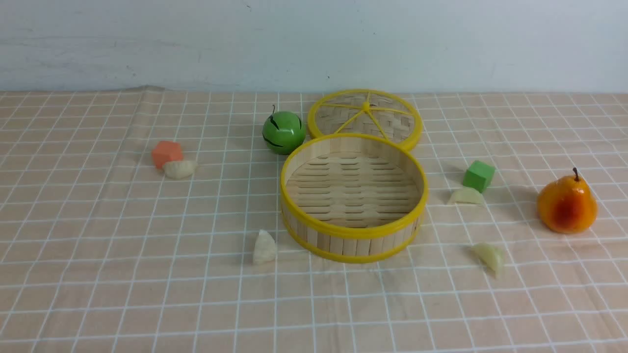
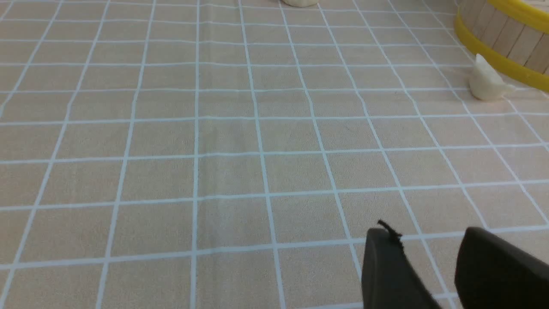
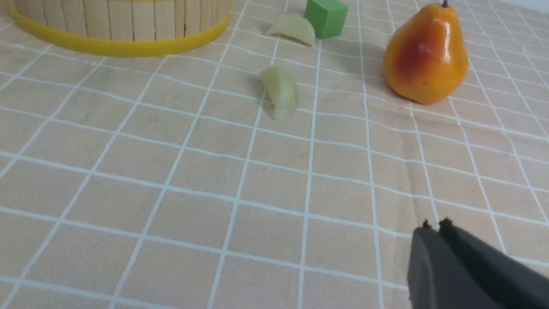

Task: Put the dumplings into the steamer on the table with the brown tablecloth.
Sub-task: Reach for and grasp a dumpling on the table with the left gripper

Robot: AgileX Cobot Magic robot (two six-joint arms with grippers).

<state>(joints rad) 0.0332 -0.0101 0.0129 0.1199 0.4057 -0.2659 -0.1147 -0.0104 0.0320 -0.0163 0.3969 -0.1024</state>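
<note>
Your bench (image 1: 73,304), tan checked cloth (image 1: 539,304) all over, meets a pale wall (image 1: 147,44) at far edge. Steamer (image 1: 353,240) mid-bench; 4 dumplings (image 1: 265,247) on cloth around it. Left end effector (image 2: 429,234) apart, right end effector (image 3: 435,225) together.

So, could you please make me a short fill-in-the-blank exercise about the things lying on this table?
1. All ___ dumplings lie on the brown tablecloth, outside the steamer.
2. The dumpling touching the orange cube is on the robot's ___ side.
3. The cube nearest the pear is ___ in colour.

Missing words: four; left; green.
</note>
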